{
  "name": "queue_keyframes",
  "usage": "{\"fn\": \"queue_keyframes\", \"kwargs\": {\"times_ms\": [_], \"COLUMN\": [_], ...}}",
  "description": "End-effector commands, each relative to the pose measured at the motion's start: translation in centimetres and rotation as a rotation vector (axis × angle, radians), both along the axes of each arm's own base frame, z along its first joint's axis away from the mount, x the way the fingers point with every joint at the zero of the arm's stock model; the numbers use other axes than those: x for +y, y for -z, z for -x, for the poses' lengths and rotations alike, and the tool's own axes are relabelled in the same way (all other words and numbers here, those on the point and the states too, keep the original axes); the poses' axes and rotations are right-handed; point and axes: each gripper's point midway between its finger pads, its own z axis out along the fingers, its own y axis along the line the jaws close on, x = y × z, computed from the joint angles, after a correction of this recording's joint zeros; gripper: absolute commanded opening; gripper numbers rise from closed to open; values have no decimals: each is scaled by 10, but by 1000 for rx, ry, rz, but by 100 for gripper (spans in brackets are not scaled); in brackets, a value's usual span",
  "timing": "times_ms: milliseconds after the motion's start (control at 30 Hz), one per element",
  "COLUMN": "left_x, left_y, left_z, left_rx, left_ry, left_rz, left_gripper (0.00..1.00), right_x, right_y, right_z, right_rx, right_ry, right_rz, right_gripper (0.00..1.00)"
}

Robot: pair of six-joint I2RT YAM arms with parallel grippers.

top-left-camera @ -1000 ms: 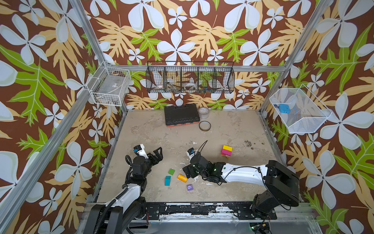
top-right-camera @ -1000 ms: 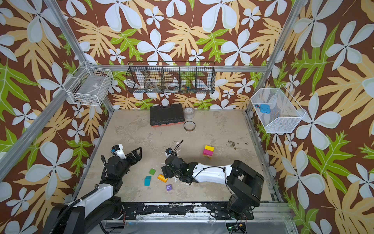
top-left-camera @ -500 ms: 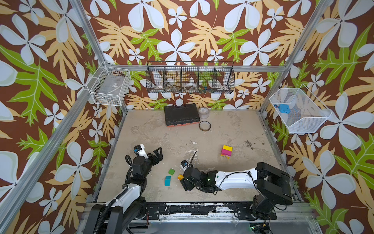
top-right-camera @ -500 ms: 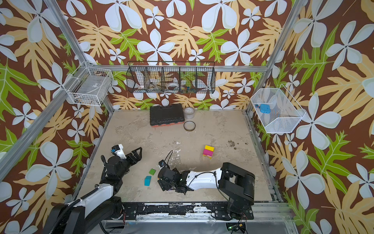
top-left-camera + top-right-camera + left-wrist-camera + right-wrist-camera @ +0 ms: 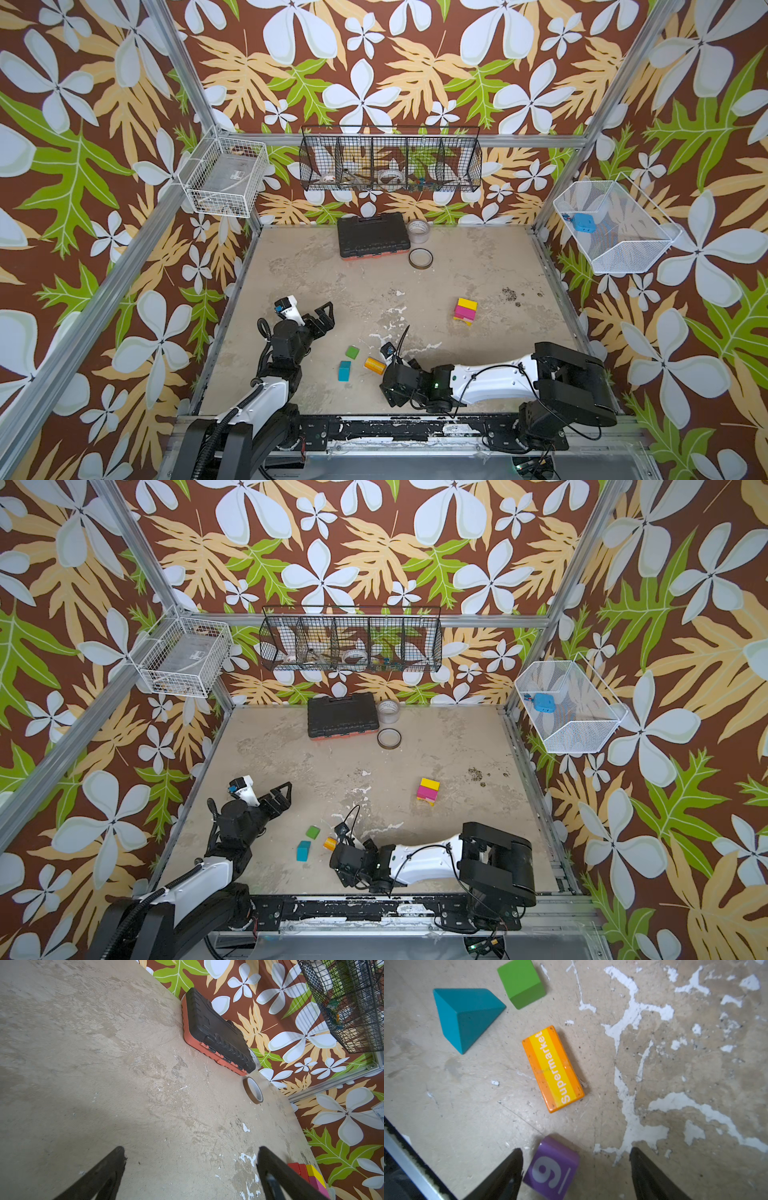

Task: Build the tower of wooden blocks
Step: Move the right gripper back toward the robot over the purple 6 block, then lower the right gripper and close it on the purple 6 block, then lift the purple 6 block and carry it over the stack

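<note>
Right gripper is hovering over the purple cube, fingers apart around it, maybe touching; next comes squeezing and lifting onto the tower; left gripper is hanging, fingers apart

"Supermarket" on orange block, "9" underlined on purple cube
</note>
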Motion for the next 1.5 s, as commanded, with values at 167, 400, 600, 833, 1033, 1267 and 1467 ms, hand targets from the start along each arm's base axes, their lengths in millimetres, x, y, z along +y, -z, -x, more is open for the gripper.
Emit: {"fn": "queue_keyframes", "kwargs": {"times_ms": [167, 400, 600, 833, 1033, 1267, 1467], "left_x": [-1, -2, -2, -2, -2, -2, -3], "left_y": [-5, -5, -5, -5, -5, -6, -5], "left_z": [-2, -1, -1, -1, -1, -1, -1], "left_rx": [-20, -23, -23, -23, -21, -24, -23], "left_ry": [8, 12, 12, 12, 12, 14, 16], "left_rz": [0, 1, 1, 1, 1, 2, 2], "left_gripper": [100, 100, 100, 100, 100, 100, 100], "right_x": [-10, -17, -18, -14, -14, -16, -24], "right_y": [5, 5, 8, 14, 16, 10, -21], "right_z": [2, 5, 3, 2, 1, -5, -20], "right_rx": [16, 4, -1, 1, -4, -32, -119], "right_ry": [49, 77, 86, 83, 86, 112, 163], "right_rz": [2, 24, 53, 88, 111, 114, 111], "right_gripper": [74, 68, 59, 53, 39, 27, 23]}}
